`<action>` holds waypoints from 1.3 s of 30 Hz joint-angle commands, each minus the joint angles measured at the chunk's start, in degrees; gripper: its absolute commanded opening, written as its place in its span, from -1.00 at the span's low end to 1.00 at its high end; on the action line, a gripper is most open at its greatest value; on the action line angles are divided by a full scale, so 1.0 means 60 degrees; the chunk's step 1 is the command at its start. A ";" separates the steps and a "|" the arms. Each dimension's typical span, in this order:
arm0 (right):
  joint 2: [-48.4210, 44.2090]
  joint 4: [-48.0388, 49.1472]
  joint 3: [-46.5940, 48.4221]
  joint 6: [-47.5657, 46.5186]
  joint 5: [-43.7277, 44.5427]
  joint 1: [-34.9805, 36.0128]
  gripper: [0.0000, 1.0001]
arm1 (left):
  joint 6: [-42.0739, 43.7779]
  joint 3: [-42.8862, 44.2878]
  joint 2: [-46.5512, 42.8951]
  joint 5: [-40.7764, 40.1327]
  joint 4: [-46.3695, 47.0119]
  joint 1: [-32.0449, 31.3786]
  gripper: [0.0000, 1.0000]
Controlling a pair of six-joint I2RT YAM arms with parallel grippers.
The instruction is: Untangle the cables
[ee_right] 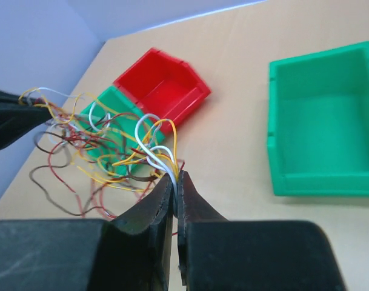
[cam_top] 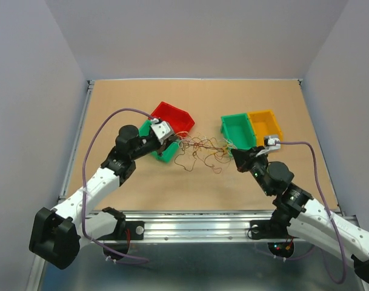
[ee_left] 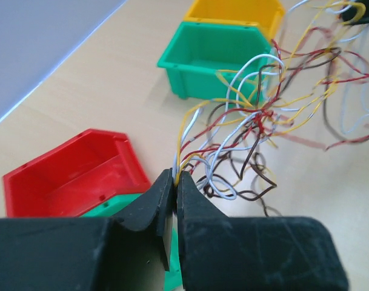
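The cables (cam_top: 202, 151) are a loopy tangle of thin yellow, red, dark and whitish wires, stretched between my two grippers above the table. My left gripper (cam_top: 172, 143) is shut on the tangle's left end; in the left wrist view its jaws (ee_left: 175, 179) pinch yellow and whitish wires, and the tangle (ee_left: 263, 115) spreads away from them. My right gripper (cam_top: 237, 156) is shut on the right end; in the right wrist view its jaws (ee_right: 175, 177) pinch white and yellow wires, and the tangle (ee_right: 105, 139) runs left.
A red bin (cam_top: 172, 118) and a green bin (cam_top: 163, 151) partly under my left gripper sit at centre left. A second green bin (cam_top: 239, 130) and a yellow bin (cam_top: 265, 124) stand at centre right. Walls enclose the table.
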 commanded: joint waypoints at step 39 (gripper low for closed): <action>0.4174 0.5585 -0.0355 -0.2155 -0.6293 -0.0224 0.32 | 0.2552 0.0814 0.0647 0.2675 -0.1990 -0.1307 -0.63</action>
